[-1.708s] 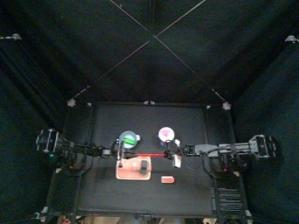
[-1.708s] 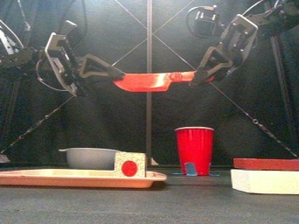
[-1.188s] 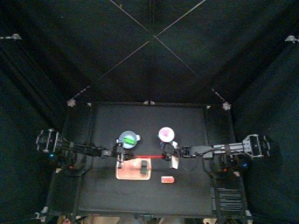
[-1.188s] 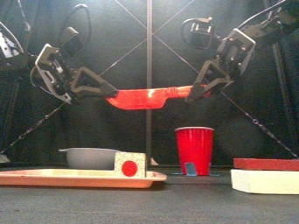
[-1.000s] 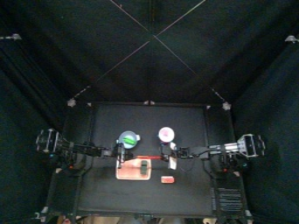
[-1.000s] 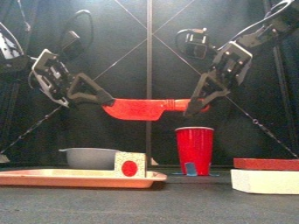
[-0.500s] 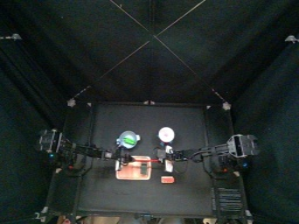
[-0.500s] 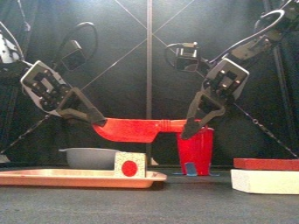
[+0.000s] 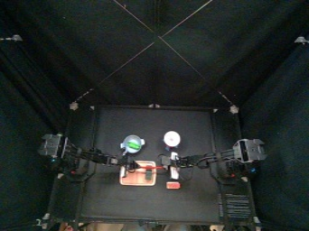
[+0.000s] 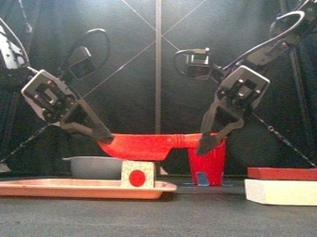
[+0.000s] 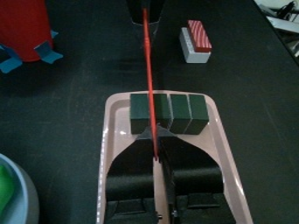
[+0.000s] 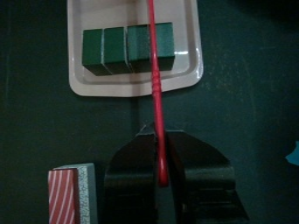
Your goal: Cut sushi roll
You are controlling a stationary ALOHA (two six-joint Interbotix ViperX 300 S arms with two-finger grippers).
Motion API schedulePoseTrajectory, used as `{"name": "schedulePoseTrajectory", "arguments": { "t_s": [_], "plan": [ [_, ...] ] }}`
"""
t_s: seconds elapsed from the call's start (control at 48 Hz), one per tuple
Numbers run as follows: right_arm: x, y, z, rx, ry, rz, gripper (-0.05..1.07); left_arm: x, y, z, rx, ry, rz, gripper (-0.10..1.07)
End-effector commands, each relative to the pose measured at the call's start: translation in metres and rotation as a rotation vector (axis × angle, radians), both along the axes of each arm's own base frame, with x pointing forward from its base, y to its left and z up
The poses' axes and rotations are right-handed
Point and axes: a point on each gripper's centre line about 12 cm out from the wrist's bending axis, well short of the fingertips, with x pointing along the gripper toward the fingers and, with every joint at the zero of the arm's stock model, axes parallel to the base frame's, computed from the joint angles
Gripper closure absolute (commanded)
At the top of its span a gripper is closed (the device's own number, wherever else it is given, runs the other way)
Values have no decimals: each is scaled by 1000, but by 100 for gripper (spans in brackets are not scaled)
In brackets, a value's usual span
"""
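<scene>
Nearest the table's front edge, a pink tray lies flat at the left, and a white box with a dark red lid sits at the right. On the tray rests the sushi roll, a dark green block already divided into four side-by-side pieces, seen end-on in the front view as a pale slice with a red centre. Just off the tray's right end lies a small block with a red-striped top.

Above the roll hangs a red knife, blade edge down and level, held at both ends. The left tool is pressed together on the knife's left end; the right tool is pinched on the other end. In the left wrist view the thin red blade runs over the roll between the outermost piece and the next. Whether the blade touches the roll cannot be told.

Behind the tray, a grey bowl stands at the left and a red cup on a blue base stands upright near the middle. From above, a green-topped item and a white disc sit beyond the tray.
</scene>
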Motion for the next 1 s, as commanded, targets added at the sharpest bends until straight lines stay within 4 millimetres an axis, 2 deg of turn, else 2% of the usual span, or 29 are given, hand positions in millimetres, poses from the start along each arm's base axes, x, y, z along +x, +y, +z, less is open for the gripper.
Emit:
{"name": "schedulePoseTrajectory", "arguments": {
  "t_s": [0.0,0.979],
  "plan": [
    [5,1,11,-1,-38,5,66,8,0,5,-2,-15,3,68],
    [7,1,-4,3,5,0,66,8,7,-3,-10,12,38,68]
  ]
}}
